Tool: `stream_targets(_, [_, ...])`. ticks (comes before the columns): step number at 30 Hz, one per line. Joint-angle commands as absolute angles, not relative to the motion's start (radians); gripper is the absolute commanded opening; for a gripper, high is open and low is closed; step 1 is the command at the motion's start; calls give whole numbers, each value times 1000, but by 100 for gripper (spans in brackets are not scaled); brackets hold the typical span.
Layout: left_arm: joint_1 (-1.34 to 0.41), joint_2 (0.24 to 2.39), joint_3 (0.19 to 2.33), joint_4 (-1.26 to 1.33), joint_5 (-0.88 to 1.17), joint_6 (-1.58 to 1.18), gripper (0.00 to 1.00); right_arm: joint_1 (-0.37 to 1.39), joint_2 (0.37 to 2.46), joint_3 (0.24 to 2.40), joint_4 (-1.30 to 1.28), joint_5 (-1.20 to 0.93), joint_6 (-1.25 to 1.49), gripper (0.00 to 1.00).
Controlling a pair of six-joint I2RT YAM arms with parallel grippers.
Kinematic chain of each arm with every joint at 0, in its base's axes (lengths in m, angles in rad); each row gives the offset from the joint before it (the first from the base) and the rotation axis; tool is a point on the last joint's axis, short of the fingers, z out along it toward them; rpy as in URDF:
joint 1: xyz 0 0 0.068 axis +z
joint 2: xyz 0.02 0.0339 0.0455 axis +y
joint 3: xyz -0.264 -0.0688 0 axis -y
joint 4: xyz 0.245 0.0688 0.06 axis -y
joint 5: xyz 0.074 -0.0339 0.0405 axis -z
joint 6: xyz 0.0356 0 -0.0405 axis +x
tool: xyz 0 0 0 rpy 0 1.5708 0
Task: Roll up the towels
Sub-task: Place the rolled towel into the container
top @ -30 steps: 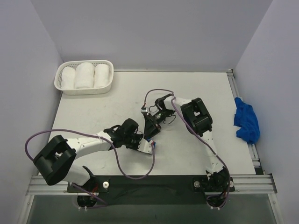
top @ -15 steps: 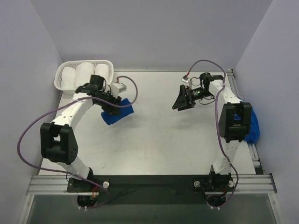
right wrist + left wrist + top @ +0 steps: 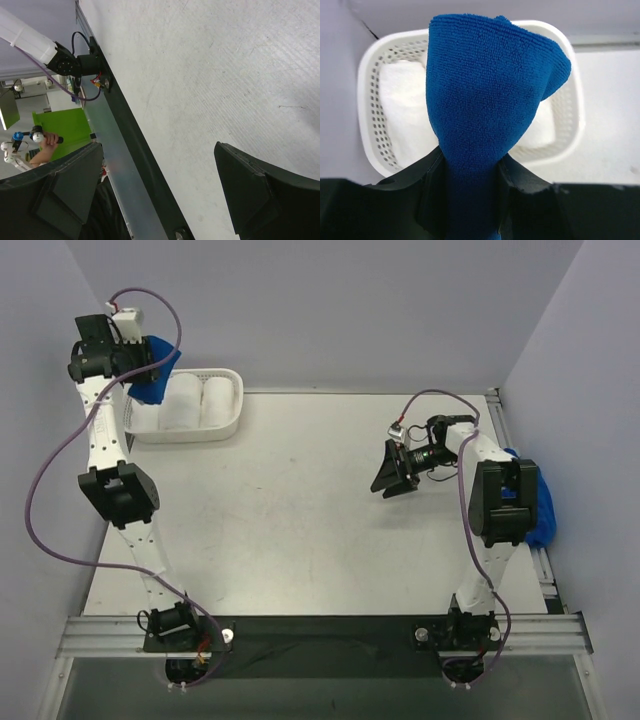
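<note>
One blue towel (image 3: pixel 485 100) clamped in left gripper (image 3: pixel 470 159) above basket (image 3: pixel 367 125); right gripper (image 3: pixel 157 150) wide, empty, over table (image 3: pixel 200 60).

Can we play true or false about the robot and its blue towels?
1. The left claw is holding a blue towel. True.
2. The right claw is squeezing a towel. False: it is open and holds nothing.
3. The basket has white rolls in it. True.
4. The other blue towel lies inside the basket. False: it lies bunched at the right edge of the table.
</note>
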State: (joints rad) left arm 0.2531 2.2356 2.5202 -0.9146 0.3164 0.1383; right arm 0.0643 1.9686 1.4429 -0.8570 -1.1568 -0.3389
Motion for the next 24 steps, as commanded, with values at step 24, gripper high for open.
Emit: stream_targets(24, [301, 2559, 2574, -569, 86, -43, 0, 57, 1936, 1376, -908, -1146, -399, 100])
